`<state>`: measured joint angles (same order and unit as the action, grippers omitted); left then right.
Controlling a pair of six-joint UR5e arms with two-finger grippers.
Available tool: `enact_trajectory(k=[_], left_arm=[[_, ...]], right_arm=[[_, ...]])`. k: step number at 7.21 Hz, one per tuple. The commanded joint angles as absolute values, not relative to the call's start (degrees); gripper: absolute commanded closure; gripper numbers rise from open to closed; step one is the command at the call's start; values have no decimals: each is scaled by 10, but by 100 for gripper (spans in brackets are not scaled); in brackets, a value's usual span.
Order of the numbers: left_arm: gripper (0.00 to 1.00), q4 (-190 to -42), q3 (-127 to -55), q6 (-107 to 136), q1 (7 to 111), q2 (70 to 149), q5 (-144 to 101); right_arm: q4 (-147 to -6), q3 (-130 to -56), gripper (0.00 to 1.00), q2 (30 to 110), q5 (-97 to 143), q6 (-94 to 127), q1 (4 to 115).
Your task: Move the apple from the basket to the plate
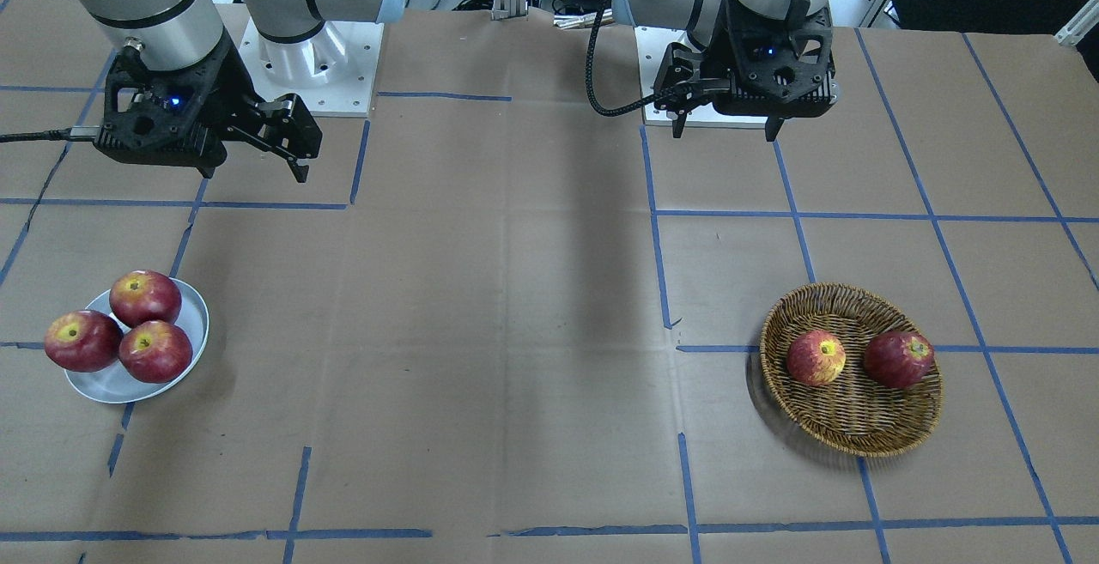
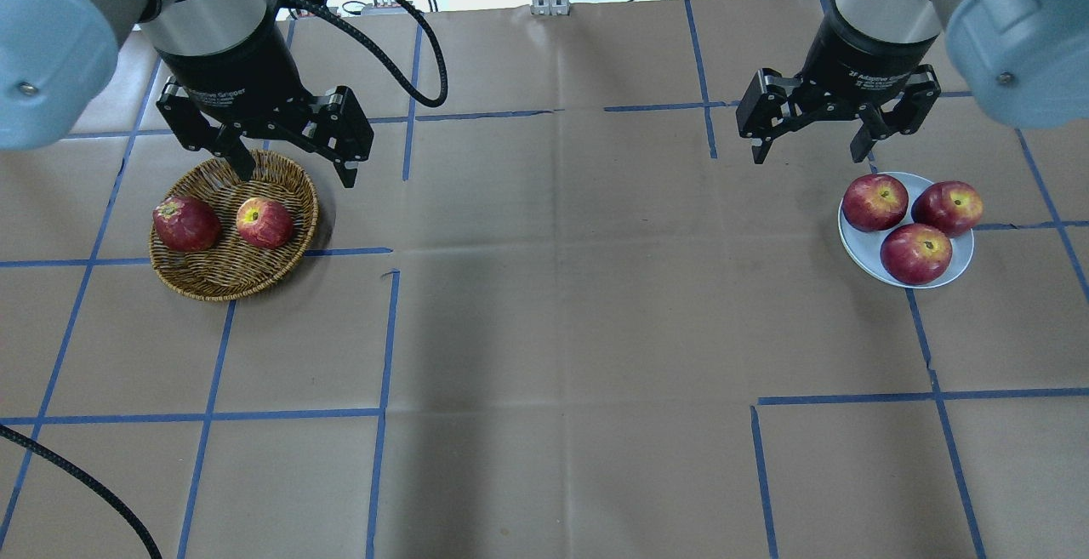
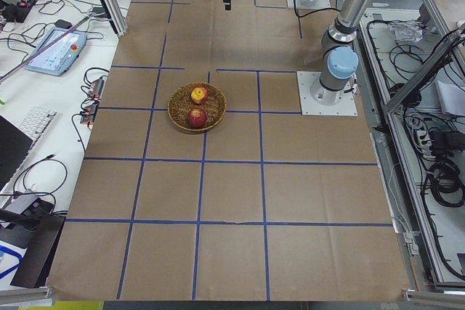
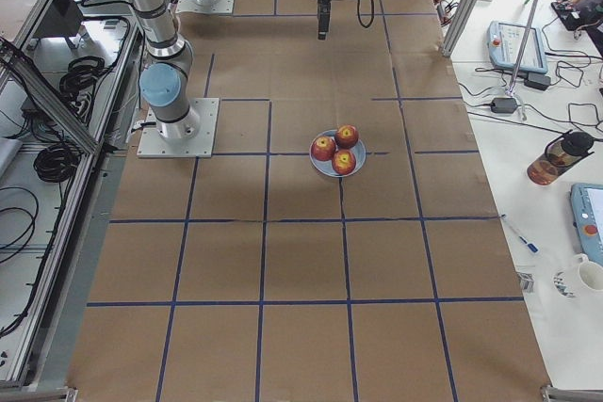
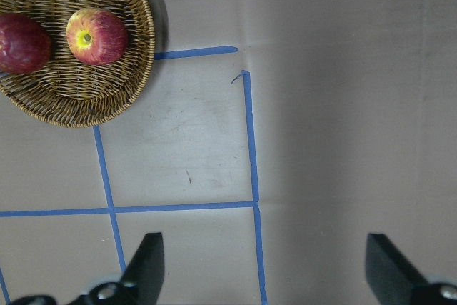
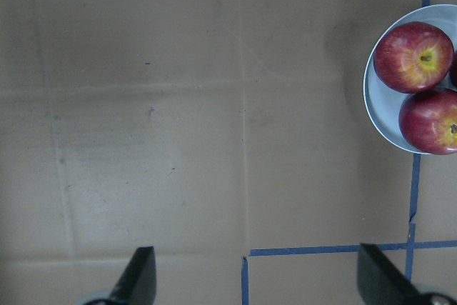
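Overhead exterior view: the apple (image 2: 265, 223), red with yellow patches, sits in the basket (image 2: 223, 274) on the robot's left part of the table (image 2: 553, 287). It is on the basket's side nearer the table's middle. A darker red apple (image 2: 185, 224) lies just beside it in the same basket, with a small gap between them. The left gripper (image 2: 298, 178) hangs in the air with its jaws spread wide and nothing between them. The left wrist view shows both fingers apart over bare brown paper (image 2: 553, 474), with the basket off toward the upper left corner, so the gripper is not over the apple.

The plate (image 2: 853, 242) is well apart on the robot's right side and carries three red apples (image 2: 915, 253), packed close together. The right gripper (image 2: 810, 161) is also raised, jaws wide apart and empty. Its wrist view shows the plate at the right edge. Blue tape lines (image 2: 298, 414) cross the paper in a grid.
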<state>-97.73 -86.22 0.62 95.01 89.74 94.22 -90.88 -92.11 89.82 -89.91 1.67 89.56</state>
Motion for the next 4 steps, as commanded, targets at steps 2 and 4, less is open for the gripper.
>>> enact_trajectory(k=[2, 4], left_arm=[[1, -976, -862, 4, 950, 897, 942], [1, -975, -861, 2, 948, 897, 942]], right_arm=[[-909, -921, 0, 898, -899, 17, 896], [-909, -921, 0, 898, -899, 17, 896]])
